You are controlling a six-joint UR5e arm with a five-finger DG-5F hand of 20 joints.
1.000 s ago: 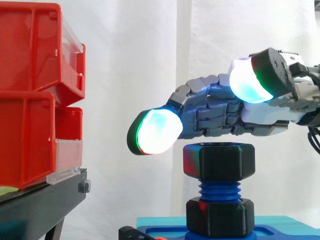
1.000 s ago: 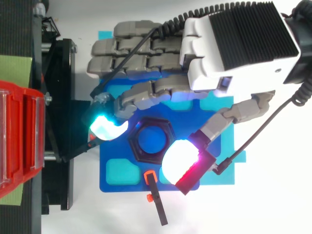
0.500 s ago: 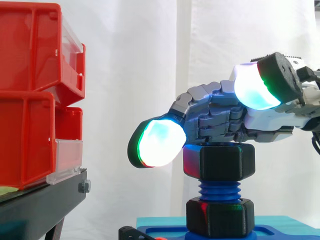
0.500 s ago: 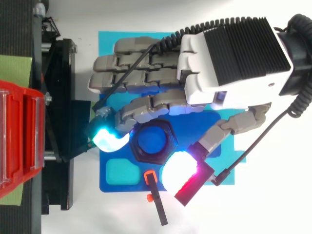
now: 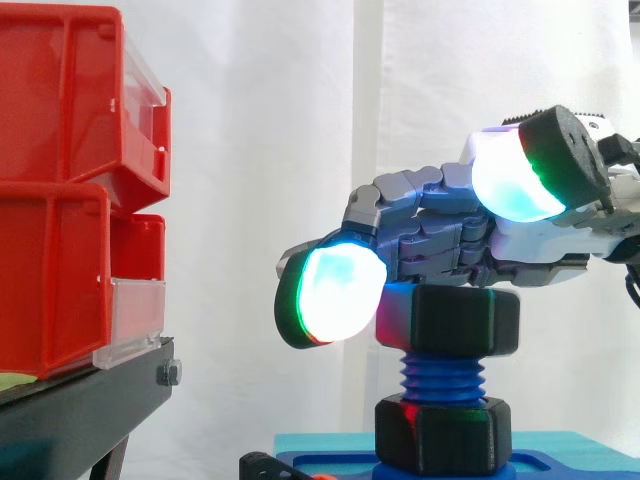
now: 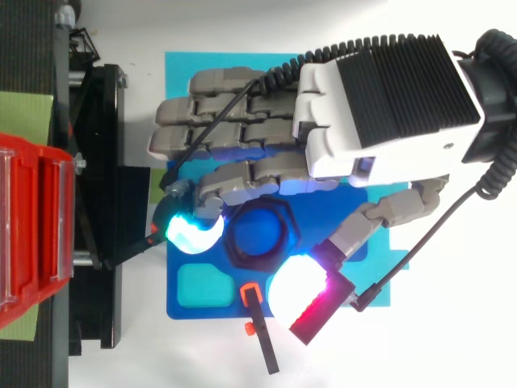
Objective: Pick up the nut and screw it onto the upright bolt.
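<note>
The black nut sits on top of the upright blue bolt. The hand hovers above it, fingers apart: from above, one pad is at the nut's 9 o'clock, the thumb pad at 5 o'clock.

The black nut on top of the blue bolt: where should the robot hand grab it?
Probably by two opposite flat sides of the top nut, coming down from above. Its six-sided shape gives flat faces to press, and it sits on the upright bolt with the hand right over it.
</note>
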